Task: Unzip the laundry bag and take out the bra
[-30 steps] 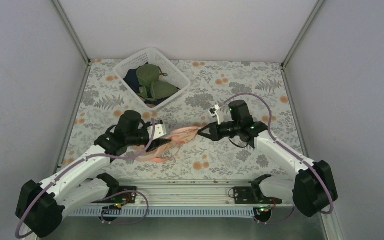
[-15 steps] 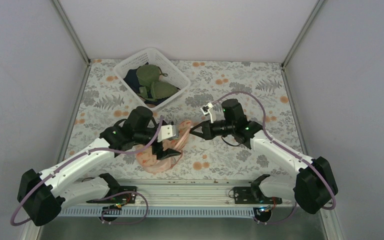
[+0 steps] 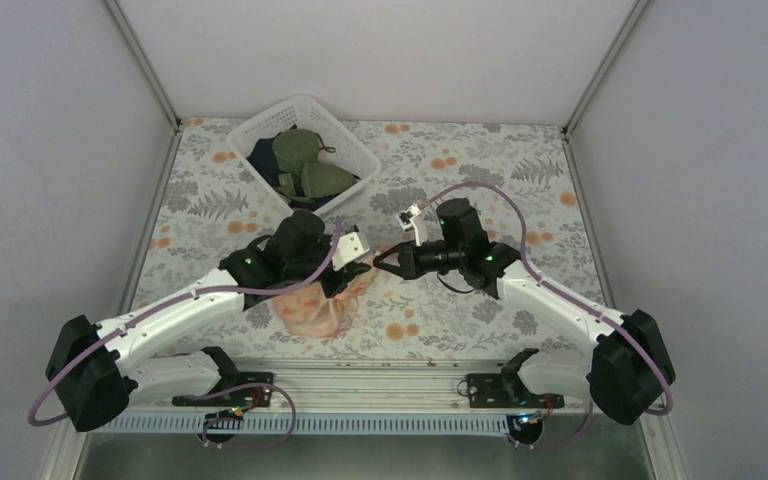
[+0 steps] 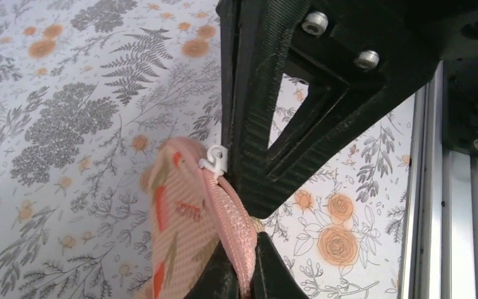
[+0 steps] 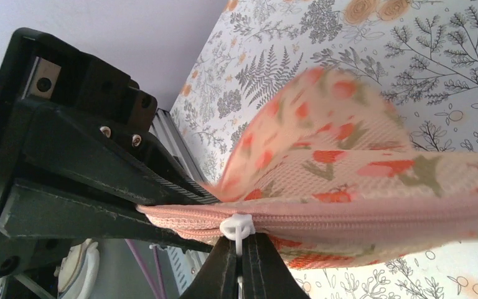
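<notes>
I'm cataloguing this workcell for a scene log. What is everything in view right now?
laundry bag: one, peach-pink with orange-red flowers, mid-table toward the near edge, held between both claws.
zipper pull: one, white, on the bag's zipper edge.
basket: one, white lattice, far left part of the table.
bras: apparently two, olive green, inside the basket.
tablecloth: one, pale with grey leaves and orange flowers, covering the table.
rail: one, silver metal, near edge.
left claw: black, shut on the bag's zipper edge.
right claw: black, shut on the zipper pull.
arms: two, white with black joints.
</notes>
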`<state>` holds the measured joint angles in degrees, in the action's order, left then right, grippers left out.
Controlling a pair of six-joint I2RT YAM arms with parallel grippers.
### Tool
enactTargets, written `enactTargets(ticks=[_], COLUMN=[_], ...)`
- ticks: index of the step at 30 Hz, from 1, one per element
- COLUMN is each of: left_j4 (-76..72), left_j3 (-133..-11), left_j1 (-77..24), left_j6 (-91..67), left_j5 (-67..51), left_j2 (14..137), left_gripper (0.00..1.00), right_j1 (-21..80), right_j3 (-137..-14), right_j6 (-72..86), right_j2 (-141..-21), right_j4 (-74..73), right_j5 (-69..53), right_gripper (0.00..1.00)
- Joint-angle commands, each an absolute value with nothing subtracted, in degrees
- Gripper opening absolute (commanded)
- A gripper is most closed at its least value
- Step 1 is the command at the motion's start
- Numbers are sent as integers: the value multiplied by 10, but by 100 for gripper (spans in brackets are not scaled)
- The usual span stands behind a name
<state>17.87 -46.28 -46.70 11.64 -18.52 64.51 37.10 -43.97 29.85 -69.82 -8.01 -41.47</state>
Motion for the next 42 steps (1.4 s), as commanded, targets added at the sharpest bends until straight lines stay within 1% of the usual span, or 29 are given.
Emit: enactTargets(ticks=[1, 4, 9, 13, 15, 17, 26, 31, 32, 33, 34, 35, 36, 38, 39, 42], left_j4=[182, 200, 218, 250, 259, 252, 227, 227, 227, 228, 229, 229, 227, 222, 218, 197], left_j3=[-472, -473, -474, -488, -492, -493, -487, -450, -441, -432, -423, -414, -406, -391, -387, -370], left_j1=[-470, -470, -470, -469, -469, -469, -455, -458, -461, -465, -467, -470, -474, -488, -498, -536], left_j6=[147, 199, 297, 353, 354, 343, 333, 356, 359, 361, 366, 374, 383, 404, 416, 451], left_j5=[-192, -202, -167, -227, -260, -269, -255, -264, -256, -248, -240, -230, -219, -200, -188, -156], left_j2=[629, 620, 603, 585, 571, 559, 541, 549, 555, 564, 571, 576, 580, 588, 590, 603], left_gripper=[2, 2, 2, 2, 2, 2, 2, 2, 2, 2, 2, 2, 2, 2, 2, 2], right_j1=[369, 336, 275, 241, 230, 225, 219, 219, 220, 220, 220, 220, 219, 218, 218, 216], right_j3=[-470, -461, -433, -405, -395, -383, -331, -340, -350, -359, -372, -384, -396, -421, -434, -465], right_j6=[263, 226, 187, 174, 171, 170, 180, 186, 184, 182, 178, 175, 174, 178, 181, 190], right_j2=[-693, -688, -685, -685, -690, -698, -737, -736, -734, -732, -728, -722, -717, -708, -706, -697], right_j4=[-110, -147, -179, -171, -163, -149, -95, -104, -116, -132, -149, -164, -181, -210, -223, -248], right_j5=[-390, -381, -377, -386, -395, -406, -443, -439, -431, -419, -405, -393, -380, -352, -334, -282], right_gripper=[4, 4, 4, 4, 4, 4, 4, 4, 9, 21, 36, 44, 50, 59, 61, 66])
